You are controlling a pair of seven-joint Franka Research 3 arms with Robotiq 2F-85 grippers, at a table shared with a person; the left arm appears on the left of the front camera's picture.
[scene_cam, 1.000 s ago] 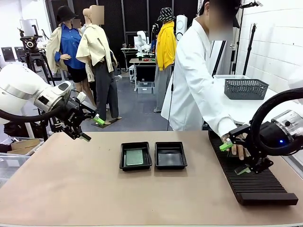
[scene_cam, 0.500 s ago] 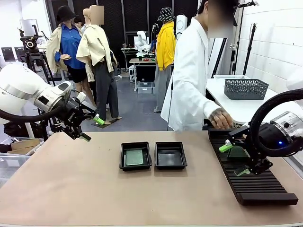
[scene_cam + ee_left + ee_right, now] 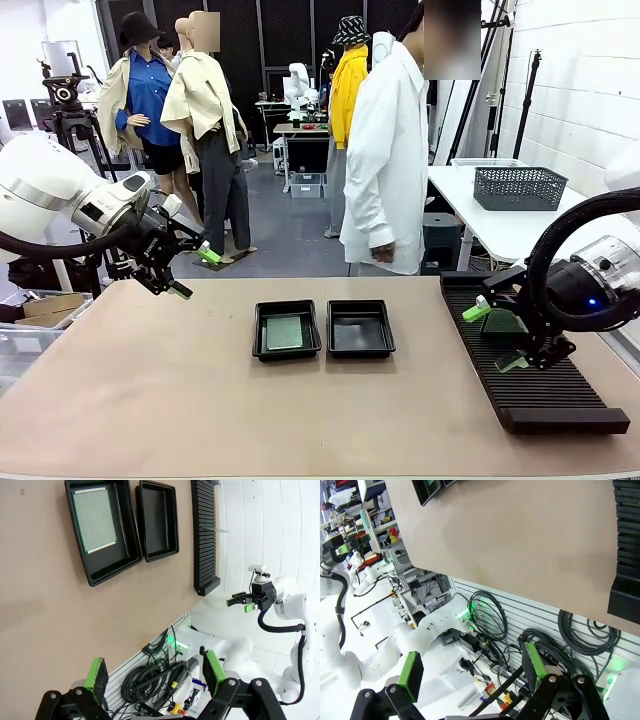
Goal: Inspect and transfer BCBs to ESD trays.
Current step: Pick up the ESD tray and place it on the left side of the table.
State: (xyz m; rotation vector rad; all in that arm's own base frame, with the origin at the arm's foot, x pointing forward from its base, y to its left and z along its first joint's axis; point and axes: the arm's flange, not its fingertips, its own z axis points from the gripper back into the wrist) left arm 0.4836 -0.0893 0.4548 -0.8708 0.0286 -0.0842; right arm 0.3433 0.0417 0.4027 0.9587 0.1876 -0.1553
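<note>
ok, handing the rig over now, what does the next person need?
Left gripper: open, empty, above the far-left edge of the table.
Right gripper: open, empty, over the slotted rack.
Done: one BCB lies flat in the left ESD tray.
To do: the right ESD tray is empty; a green board stands in the rack by the right gripper, likely next to go.

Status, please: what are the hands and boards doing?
Left hand open, empty. Right hand open by rack. One board in left tray; other tray bare. Person stands clear.
</note>
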